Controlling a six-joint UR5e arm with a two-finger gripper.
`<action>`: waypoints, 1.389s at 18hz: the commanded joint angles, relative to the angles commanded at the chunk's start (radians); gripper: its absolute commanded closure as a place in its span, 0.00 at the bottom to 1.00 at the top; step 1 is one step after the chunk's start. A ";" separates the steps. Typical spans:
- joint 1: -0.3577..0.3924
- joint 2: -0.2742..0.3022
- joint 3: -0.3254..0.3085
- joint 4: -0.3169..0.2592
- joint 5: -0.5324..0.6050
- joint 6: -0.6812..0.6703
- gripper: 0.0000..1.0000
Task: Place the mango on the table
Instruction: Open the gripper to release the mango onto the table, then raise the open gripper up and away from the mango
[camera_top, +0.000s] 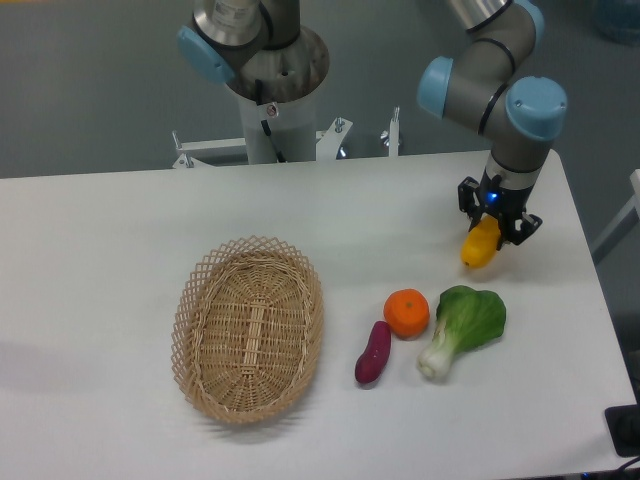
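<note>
Yellow mango (479, 247) tilted, low over white table (120, 230)

Bright, even overhead lighting, no harsh glare. White table (120, 230) reads slightly blown out but keeps its matte look. Shadows soft and short: faint one under the wicker basket (249, 328), small ones beside the orange (407, 312), sweet potato (373, 352) and bok choy (463, 326). Dim grey smudge of shadow at the table's far left edge. Small blue LED glows on the gripper (496, 217). Focus sharp across frame, no motion blur, mild softness overall, little edge distortion.
</note>
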 joint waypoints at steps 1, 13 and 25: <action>0.000 0.000 0.003 0.000 0.000 0.000 0.20; -0.008 0.037 0.080 -0.018 0.001 -0.078 0.00; -0.032 0.041 0.469 -0.440 0.000 -0.177 0.00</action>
